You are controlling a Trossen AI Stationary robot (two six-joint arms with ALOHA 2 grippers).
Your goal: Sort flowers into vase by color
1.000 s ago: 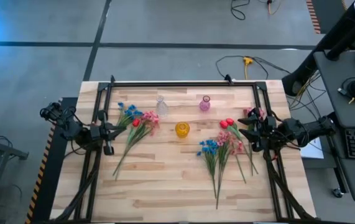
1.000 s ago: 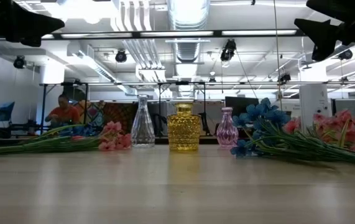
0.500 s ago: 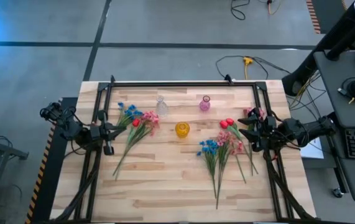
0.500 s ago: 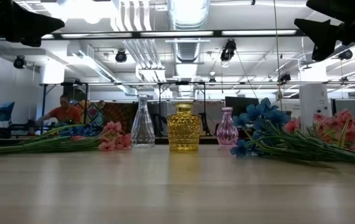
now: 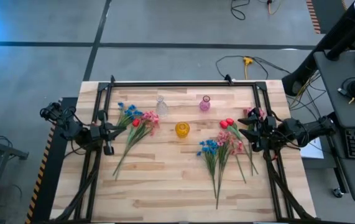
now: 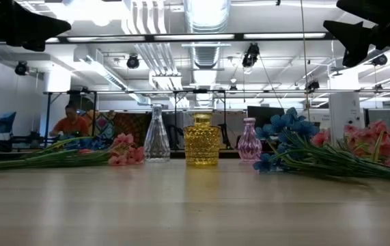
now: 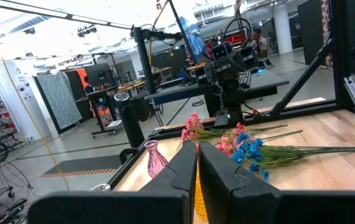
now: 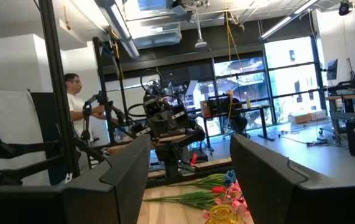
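Note:
Two loose bunches of flowers lie flat on the wooden table. The left bunch (image 5: 133, 124) has blue, pink and red heads, as does the right bunch (image 5: 222, 149). Between them stand a clear vase (image 5: 161, 106), a pink vase (image 5: 205, 103) and a yellow vase (image 5: 182, 129). My left gripper (image 5: 110, 133) is shut and hovers at the left edge, beside the left bunch's stems. My right gripper (image 5: 244, 133) is open and hovers at the right edge, beside the right bunch's heads. The low view shows both arms raised well above the table.
A black metal frame (image 5: 183, 83) runs along the table's far edge and down both sides. The near half of the table (image 5: 165, 186) holds only the stem ends. People work at benches in the room behind (image 6: 68, 123).

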